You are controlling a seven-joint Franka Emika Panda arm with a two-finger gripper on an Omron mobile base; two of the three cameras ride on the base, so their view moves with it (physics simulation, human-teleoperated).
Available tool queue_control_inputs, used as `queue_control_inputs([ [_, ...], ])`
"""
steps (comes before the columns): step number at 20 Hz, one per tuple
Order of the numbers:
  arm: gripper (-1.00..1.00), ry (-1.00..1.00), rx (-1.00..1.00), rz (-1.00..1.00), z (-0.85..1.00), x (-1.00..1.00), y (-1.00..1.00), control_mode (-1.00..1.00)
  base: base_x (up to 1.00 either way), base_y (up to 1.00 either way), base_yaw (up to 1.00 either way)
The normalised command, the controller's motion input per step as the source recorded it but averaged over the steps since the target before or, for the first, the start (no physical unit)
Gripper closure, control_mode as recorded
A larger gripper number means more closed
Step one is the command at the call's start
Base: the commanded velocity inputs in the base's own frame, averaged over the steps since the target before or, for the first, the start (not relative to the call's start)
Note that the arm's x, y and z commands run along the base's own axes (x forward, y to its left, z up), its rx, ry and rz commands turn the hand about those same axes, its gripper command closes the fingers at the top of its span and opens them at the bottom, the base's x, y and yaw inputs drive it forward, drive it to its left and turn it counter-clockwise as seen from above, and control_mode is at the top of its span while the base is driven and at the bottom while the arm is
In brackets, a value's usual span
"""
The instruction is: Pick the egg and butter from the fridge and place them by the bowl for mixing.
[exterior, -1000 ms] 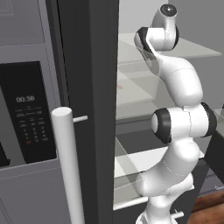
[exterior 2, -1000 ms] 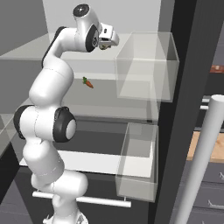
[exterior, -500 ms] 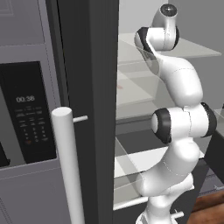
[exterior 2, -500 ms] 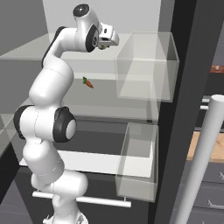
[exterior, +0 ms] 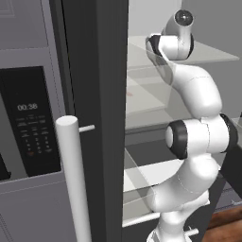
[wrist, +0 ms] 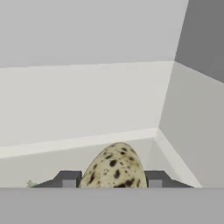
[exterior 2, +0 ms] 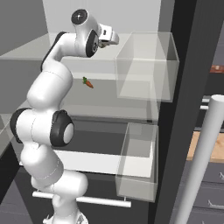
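In the hand view we see the speckled egg [wrist: 114,166] sitting between our gripper's [wrist: 112,179] two dark fingertips [wrist: 68,179], pinched from both sides; its lower half is cut off at the bottom edge. From the right base view our hand reaches onto the top shelf of the open fridge [exterior 2: 183,87], above an orange carrot [exterior 2: 88,82]. There the egg itself is too small to make out.

The black display panel [exterior: 30,125] on the microwave beside the fridge shows the digits "00:38"; the small marks beneath them are too tiny to read.
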Motion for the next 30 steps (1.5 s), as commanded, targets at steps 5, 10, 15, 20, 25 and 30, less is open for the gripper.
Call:
queue_control_inputs([
  [5, 1.0, -0.26, 0.0, 0.0, 0.09, -0.39, 0.0, -1.0, 0.0, 0.0, 0.0],
  [10, 1.0, -0.47, 0.0, 0.0, 0.39, -0.94, 0.03, -1.0, 0.0, 0.0, 0.0],
  [15, 1.0, -0.38, 0.0, 0.0, 0.19, -1.0, 0.15, -1.0, 0.0, 0.0, 0.0],
  [20, 1.0, -0.26, 0.0, 0.0, 0.02, -1.0, 0.29, -1.0, 0.0, 0.0, 0.0],
  [25, 1.0, -0.03, 0.0, 0.0, 0.0, -1.0, 0.34, -1.0, 0.0, 0.0, 0.0],
  [30, 1.0, 0.17, 0.01, 0.0, -0.05, -1.0, 0.39, -1.0, 0.0, 0.0, 0.0],
])
